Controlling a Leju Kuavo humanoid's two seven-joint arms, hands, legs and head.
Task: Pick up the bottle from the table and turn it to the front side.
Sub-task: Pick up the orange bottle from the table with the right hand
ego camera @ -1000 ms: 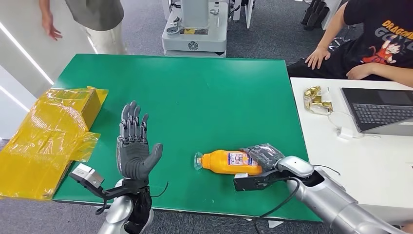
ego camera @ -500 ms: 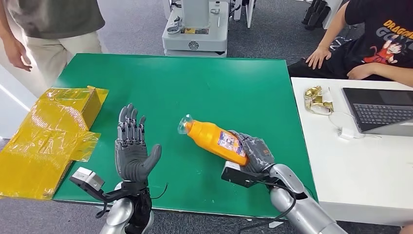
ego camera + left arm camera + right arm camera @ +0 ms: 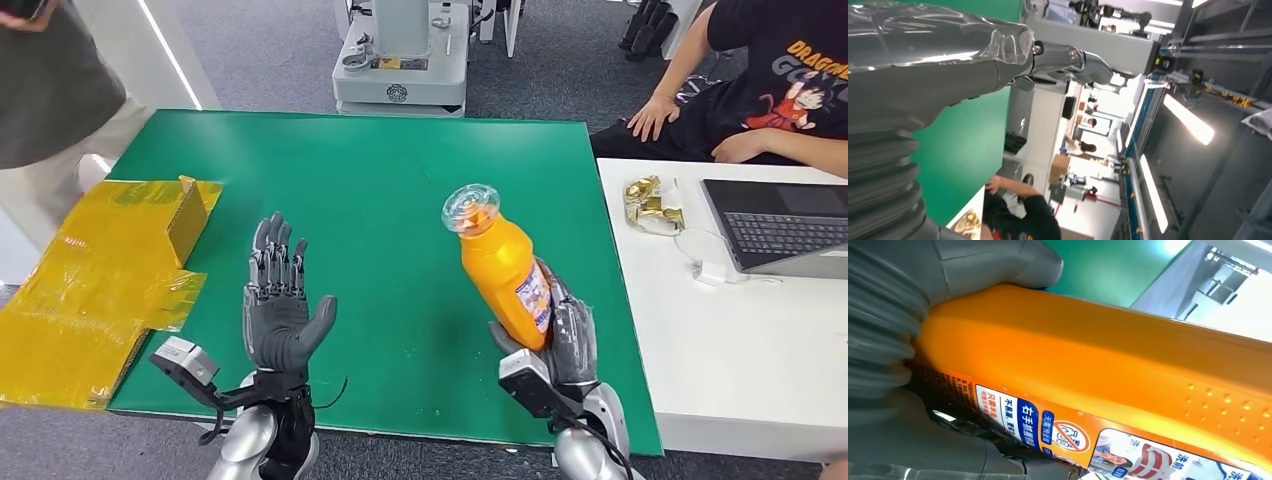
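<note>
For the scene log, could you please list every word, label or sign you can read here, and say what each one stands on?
"DRAGON" over a partly cut-off word: orange print on the seated person's black T-shirt.
"右手抓握区": white characters on a blue strip of the label on the orange bottle, which the right hand holds.
A round red prohibition sign beside that strip.
The other label text, and the yellow plate on the grey machine, are too small or blurred to read.

Glossy orange plastic bottle (image 3: 503,272), clear cap (image 3: 470,206)
</note>
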